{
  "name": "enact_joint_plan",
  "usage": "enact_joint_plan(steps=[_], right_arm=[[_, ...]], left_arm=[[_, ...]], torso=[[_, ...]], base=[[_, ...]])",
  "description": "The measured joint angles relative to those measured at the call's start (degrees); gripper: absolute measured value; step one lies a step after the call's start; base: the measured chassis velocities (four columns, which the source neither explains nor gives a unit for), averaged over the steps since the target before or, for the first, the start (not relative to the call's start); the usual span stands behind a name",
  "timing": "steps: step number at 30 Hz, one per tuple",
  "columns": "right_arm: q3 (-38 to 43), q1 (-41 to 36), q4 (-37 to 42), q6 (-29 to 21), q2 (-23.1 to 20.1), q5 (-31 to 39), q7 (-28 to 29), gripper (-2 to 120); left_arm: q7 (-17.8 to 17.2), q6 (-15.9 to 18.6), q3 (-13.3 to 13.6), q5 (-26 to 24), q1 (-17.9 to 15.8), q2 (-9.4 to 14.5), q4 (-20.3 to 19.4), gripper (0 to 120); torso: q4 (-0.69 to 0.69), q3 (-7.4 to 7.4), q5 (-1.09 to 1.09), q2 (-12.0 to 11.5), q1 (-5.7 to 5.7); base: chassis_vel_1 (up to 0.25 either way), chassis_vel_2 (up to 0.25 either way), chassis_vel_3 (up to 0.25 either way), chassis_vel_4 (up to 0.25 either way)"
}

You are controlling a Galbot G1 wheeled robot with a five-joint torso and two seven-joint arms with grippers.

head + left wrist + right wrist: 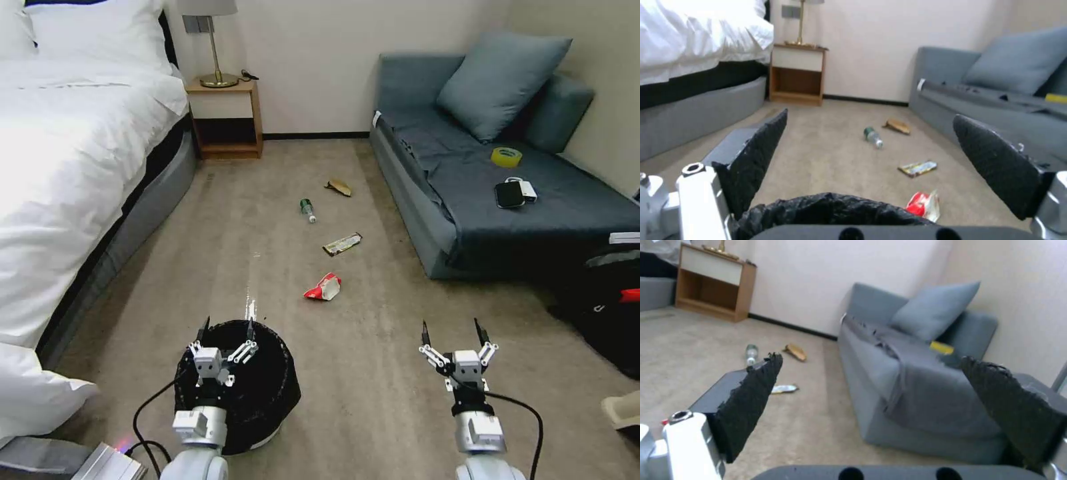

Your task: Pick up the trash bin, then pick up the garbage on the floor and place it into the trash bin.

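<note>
We judge the trash bin (267, 393) light, its bag slippery; our spread left tool (225, 337) should pinch the far rim. Right tool (455, 339) spread too.

Trash bin (267, 393) on floor front-left; garbage (323, 287) ahead, sofa (467, 220) right.

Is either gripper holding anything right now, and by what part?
Nothing is held. The left gripper is open above the trash bin; the right gripper is open over bare carpet.
</note>
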Motion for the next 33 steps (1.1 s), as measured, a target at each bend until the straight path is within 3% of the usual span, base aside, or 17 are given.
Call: enact_joint_plan(steps=[5, 11, 16, 21, 25, 26, 30, 32, 33], right_arm=[[0.66, -0.44, -0.77, 2.57, 0.55, -1.64, 0.26, 100], [0.78, -0.28, -0.83, 2.95, 0.55, -1.57, -0.55, 100], [0.81, 0.62, -0.83, 3.25, 0.53, -0.55, -3.54, 100], [0.82, 0.70, -0.81, 3.25, 0.51, -0.32, -3.89, 100], [0.57, 1.73, 1.05, 0.49, 0.49, -0.23, -7.38, 100], [0.57, 1.73, 1.05, 0.49, 0.49, -0.23, -7.38, 100], [0.37, 1.60, 2.86, -2.20, 0.48, 0.16, -8.64, 100], [0.28, 1.57, 3.33, -2.72, 0.48, 0.27, -8.80, 100], [0.22, 1.37, 3.71, -3.51, 0.47, 0.43, -9.03, 100]], left_arm=[[0.41, -2.29, 0.05, -1.46, -0.96, -0.06, 0.65, 100], [0.72, -2.66, 0.18, -2.40, -1.13, 0.03, -0.52, 100], [0.75, -2.70, 0.25, -2.68, -1.18, 0.04, -1.38, 100], [0.02, -0.34, -0.37, -3.85, -0.74, 0.23, -2.15, 100], [-2.68, 10.70, -2.92, -1.30, 0.96, 0.66, -5.95, 100], [-2.68, 10.70, -2.92, -1.30, 0.96, 0.66, -5.95, 100], [-4.16, 21.72, -4.24, -2.90, 0.33, 2.17, -9.53, 100], [-4.27, 23.59, -4.45, -3.04, 0.08, 2.46, -10.17, 100], [-5.20, 28.16, -4.96, -3.85, -0.45, 3.00, -11.64, 100]], torso=[[0.00, 0.00, 0.00, 0.00, 0.00], [-0.01, 0.00, 0.00, 0.00, 0.00], [0.01, 0.00, 0.00, 0.00, 0.00], [0.00, 0.00, -0.01, 0.00, 0.00], [0.01, 0.00, -0.01, 0.00, 0.00], [0.01, 0.00, -0.01, 0.00, 0.00], [0.00, 0.00, 0.00, 0.00, 0.00], [-0.01, 0.00, -0.02, 0.00, 0.00], [0.00, 0.00, -0.01, 0.00, 0.00]], base=[[0.000, 0.000, 0.000, 0.000], [0.000, 0.000, 0.000, 0.000], [0.000, 0.000, 0.000, 0.000], [0.000, 0.000, 0.000, 0.000], [0.000, 0.000, 0.000, 0.000], [0.000, 0.000, 0.000, 0.000], [0.000, 0.000, 0.000, 0.000], [0.000, 0.000, 0.000, 0.000], [0.000, 0.000, 0.000, 0.000]])
